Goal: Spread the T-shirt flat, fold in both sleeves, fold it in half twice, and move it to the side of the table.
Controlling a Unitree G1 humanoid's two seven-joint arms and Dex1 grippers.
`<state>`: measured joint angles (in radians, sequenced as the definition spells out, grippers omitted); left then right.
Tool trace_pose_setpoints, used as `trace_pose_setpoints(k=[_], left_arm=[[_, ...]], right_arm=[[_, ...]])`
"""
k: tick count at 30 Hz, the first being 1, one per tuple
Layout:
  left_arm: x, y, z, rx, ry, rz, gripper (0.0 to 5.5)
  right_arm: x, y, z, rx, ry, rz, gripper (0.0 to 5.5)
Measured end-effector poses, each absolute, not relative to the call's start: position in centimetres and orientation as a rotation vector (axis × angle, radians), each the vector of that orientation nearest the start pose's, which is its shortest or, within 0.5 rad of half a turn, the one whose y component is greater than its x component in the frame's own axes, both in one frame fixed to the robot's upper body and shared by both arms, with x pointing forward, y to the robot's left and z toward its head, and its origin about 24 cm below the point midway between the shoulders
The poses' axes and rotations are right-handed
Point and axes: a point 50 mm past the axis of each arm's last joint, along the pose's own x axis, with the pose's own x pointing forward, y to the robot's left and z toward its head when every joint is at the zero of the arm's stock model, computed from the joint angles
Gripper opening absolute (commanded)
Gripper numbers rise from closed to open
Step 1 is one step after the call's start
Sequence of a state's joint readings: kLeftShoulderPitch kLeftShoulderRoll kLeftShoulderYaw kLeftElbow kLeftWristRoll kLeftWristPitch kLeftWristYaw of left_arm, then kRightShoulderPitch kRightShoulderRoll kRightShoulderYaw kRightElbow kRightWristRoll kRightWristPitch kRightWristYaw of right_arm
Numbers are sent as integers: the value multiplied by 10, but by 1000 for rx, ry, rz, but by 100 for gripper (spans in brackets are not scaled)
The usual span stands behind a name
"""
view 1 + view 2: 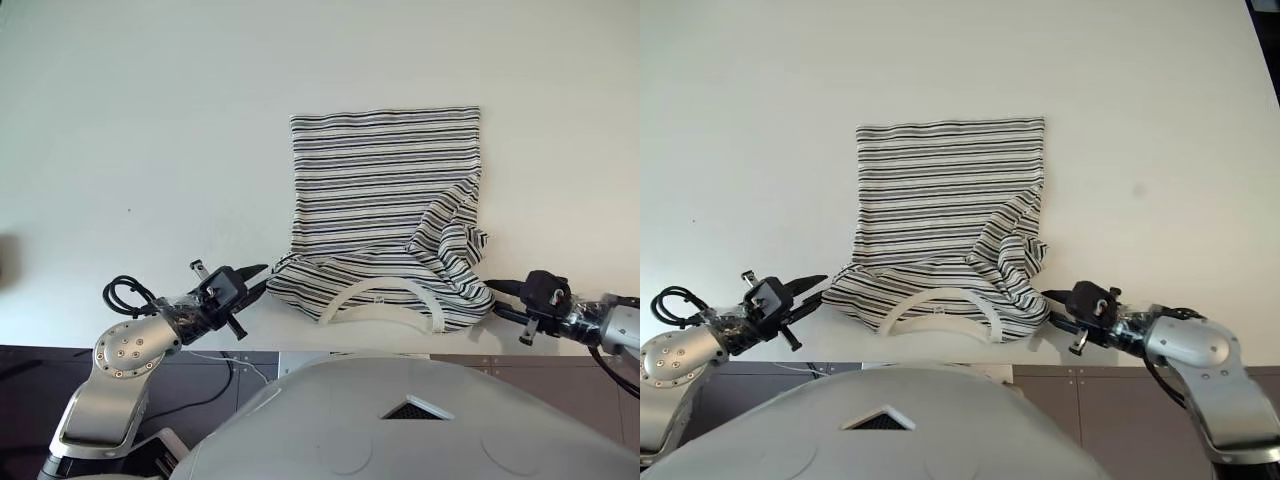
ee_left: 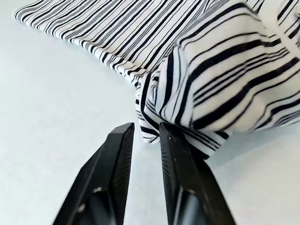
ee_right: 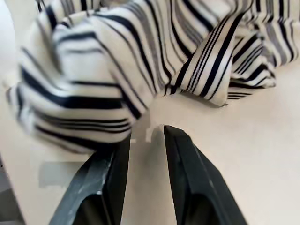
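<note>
- Pincers sit low at the near edge of the bench (image 1: 140, 130). The left pincer (image 1: 258, 272) has its two black fingers (image 2: 117, 154) parted by a narrow gap with nothing between them. Its tips are just beside the near left corner of the T-shirt (image 1: 380, 190).
- The right pincer (image 1: 495, 298) is at the near right corner, also slightly parted and empty (one fingertip lies right against a bunched fold).
- The white collar (image 1: 385, 297) curves along the shirt's near end.
- Farther in, the striped cloth is rumpled, with a slanted fold lying over its right side.
- The far hem lies flat and straight.
</note>
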<state>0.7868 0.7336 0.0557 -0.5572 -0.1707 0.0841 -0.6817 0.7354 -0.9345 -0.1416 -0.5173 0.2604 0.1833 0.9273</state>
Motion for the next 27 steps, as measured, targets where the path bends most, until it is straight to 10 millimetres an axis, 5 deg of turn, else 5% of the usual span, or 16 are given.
trace_pose_setpoints(k=[3, 5, 7, 8, 10, 15, 19, 23, 27], left_arm=[[66, 214, 56, 128, 609, -901, 174], [65, 225, 66, -29, 648, -903, 174], [83, 251, 74, -163, 615, -773, 174], [104, 283, 81, -213, 552, -601, 174], [129, 299, 96, -242, 445, -508, 174], [190, 236, 88, -182, 359, -607, 174], [224, 171, 54, 200, 489, -745, 174], [224, 157, 35, 428, 563, -867, 174], [256, 166, 36, 615, 537, -818, 174]], right_arm=[[101, -252, 84, -332, 649, 1098, 230], [118, -253, 107, -214, 522, 1048, 270], [136, -251, 127, -124, 407, 999, 310], [148, -246, 137, -73, 331, 963, 330], [162, -237, 140, -42, 285, 927, 330], [230, -213, 93, -256, 327, 702, 330], [272, -183, 52, -406, 405, 694, 330], [282, -184, 39, -493, 458, 709, 330], [304, -173, 34, -514, 426, 631, 330]])
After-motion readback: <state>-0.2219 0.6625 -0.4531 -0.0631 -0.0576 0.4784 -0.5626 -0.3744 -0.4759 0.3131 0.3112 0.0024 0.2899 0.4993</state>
